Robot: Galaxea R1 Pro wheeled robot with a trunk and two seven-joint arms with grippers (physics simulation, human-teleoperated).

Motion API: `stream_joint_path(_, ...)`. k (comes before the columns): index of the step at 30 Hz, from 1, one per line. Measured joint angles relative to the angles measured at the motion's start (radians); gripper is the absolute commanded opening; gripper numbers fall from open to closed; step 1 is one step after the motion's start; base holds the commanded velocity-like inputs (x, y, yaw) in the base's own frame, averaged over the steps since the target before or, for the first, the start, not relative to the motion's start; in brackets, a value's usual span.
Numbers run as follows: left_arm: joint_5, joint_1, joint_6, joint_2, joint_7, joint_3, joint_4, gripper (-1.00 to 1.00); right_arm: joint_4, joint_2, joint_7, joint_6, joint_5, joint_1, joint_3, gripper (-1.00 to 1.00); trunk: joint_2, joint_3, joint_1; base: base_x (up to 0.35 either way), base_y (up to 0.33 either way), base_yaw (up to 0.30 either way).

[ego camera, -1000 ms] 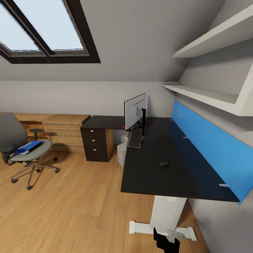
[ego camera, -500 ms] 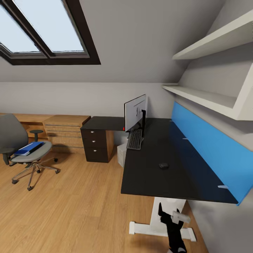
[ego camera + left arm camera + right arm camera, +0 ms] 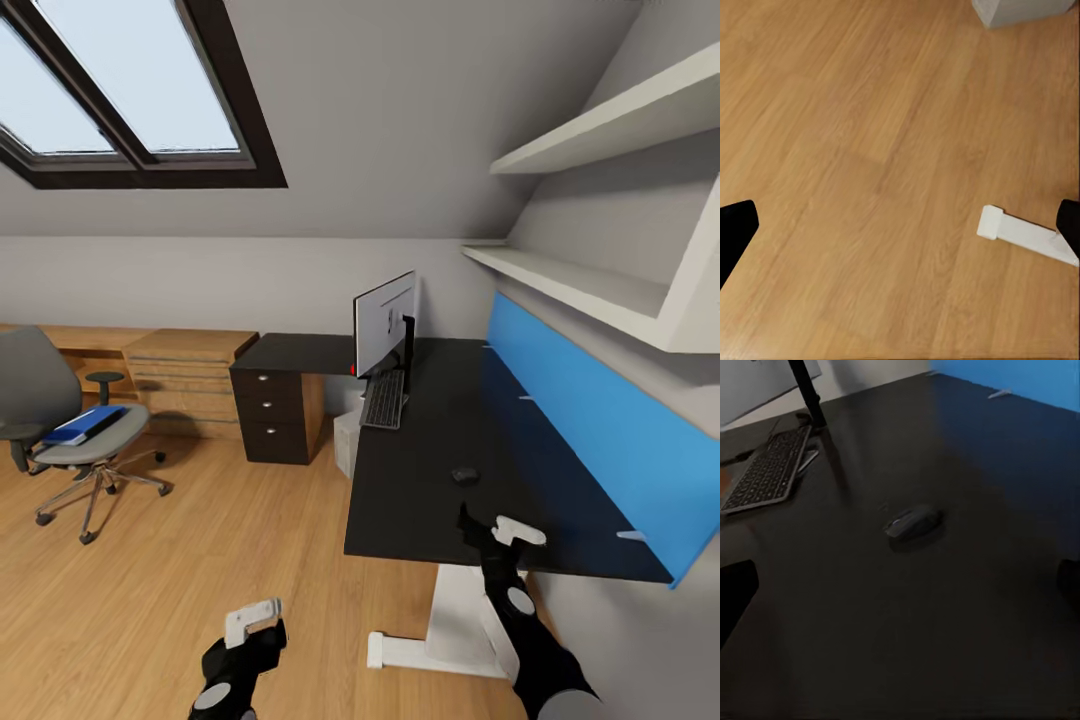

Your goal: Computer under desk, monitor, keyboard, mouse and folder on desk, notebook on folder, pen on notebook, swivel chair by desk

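Desk (image 3: 420, 500) with one monitor (image 3: 385, 320), one keyboard (image 3: 385, 397), one mouse (image 3: 465, 474).

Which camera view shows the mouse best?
The right wrist view: the mouse sits near mid-frame on the desk, shape clear. The head view shows it as a small dark spot.

We see sloped pale grey walls (image 3: 400, 120), a dark-framed skylight (image 3: 120, 100) showing daylight, 2 white shelves (image 3: 600, 290), a light plank floor (image 3: 200, 560), and oak drawers (image 3: 185, 380).
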Motion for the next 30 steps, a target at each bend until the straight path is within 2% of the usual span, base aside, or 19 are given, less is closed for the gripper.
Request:
stream_joint_path(1, 0.000, -0.006, 0.008, -0.006, 0.000, 0.000, -0.002, 1.00, -0.014, -0.001, 0.000, 0.035, 0.001, 0.000, 0.000, 1.00, 0.007, 0.003, -0.004, 0.000, 0.000, 0.000)
stream_joint_path(2, 0.000, -0.020, 0.025, -0.021, -0.001, 0.000, -0.012, 1.00, -0.042, -0.004, 0.001, 0.145, 0.004, -0.004, 0.000, 1.00, 0.014, 0.006, -0.008, 0.000, 0.000, 0.000)
stream_joint_path(5, -0.001, -0.031, 0.038, -0.033, -0.002, 0.000, -0.046, 1.00, -0.056, -0.024, 0.003, 0.298, 0.011, -0.030, 0.001, 1.00, 0.035, 0.016, -0.019, 0.000, 0.000, 0.000)
stream_joint_path(8, 0.000, -0.034, 0.040, -0.036, -0.003, -0.001, -0.049, 1.00, -0.030, -0.044, 0.002, 0.352, 0.041, -0.046, 0.016, 1.00, 0.035, 0.016, -0.019, 0.000, 0.000, 0.000)
stream_joint_path(9, -0.001, -0.035, 0.037, -0.034, -0.003, -0.002, -0.028, 1.00, 0.019, -0.053, 0.002, 0.369, 0.099, -0.052, 0.041, 1.00, 0.035, 0.016, -0.019, 0.000, 0.000, 0.000)
stream_joint_path(10, -0.002, -0.035, 0.036, -0.030, -0.003, -0.002, -0.008, 1.00, 0.066, -0.059, 0.001, 0.370, 0.167, -0.054, 0.061, 1.00, 0.035, 0.016, -0.019, 0.000, 0.000, 0.000)
stream_joint_path(12, -0.003, -0.035, 0.035, -0.024, -0.004, -0.003, 0.002, 1.00, 0.093, -0.063, 0.003, 0.360, 0.227, -0.056, 0.072, 1.00, 0.035, 0.016, -0.019, 0.009, 0.000, 0.000)
stream_joint_path(13, -0.004, -0.035, 0.034, -0.022, -0.003, -0.003, 0.004, 1.00, 0.102, -0.066, 0.004, 0.350, 0.251, -0.057, 0.075, 1.00, 0.035, 0.016, -0.019, 0.046, 0.000, 0.000)
stream_joint_path(15, -0.004, -0.036, 0.033, -0.019, -0.002, -0.003, 0.006, 1.00, 0.111, -0.070, 0.006, 0.341, 0.273, -0.057, 0.080, 1.00, 0.035, 0.016, -0.019, 0.158, 0.000, 0.000)
stream_joint_path(20, -0.006, -0.036, 0.030, -0.016, 0.000, -0.003, 0.006, 1.00, 0.119, -0.082, 0.011, 0.333, 0.292, -0.057, 0.082, 1.00, 0.035, 0.016, -0.020, 0.260, 0.000, 0.000)
stream_joint_path(24, -0.008, -0.036, 0.030, -0.015, 0.001, -0.003, 0.000, 1.00, 0.123, -0.104, 0.034, 0.333, 0.291, -0.058, 0.082, 1.00, 0.035, 0.016, -0.020, 0.308, 0.000, 0.000)
stream_joint_path(25, -0.011, -0.036, 0.030, -0.015, 0.001, -0.003, 0.000, 1.00, 0.128, -0.117, 0.088, 0.334, 0.291, -0.058, 0.079, 1.00, 0.035, 0.016, -0.020, 0.319, 0.000, 0.000)
stream_joint_path(26, -0.011, -0.036, 0.030, -0.015, 0.001, -0.003, 0.001, 1.00, 0.129, -0.121, 0.111, 0.334, 0.291, -0.058, 0.078, 1.00, 0.035, 0.016, -0.020, 0.319, 0.000, 0.000)
stream_joint_path(30, -0.012, -0.036, 0.030, -0.015, 0.001, -0.003, 0.002, 1.00, 0.131, -0.130, 0.145, 0.334, 0.290, -0.058, 0.078, 1.00, 0.035, 0.016, -0.020, 0.320, 0.000, 0.000)
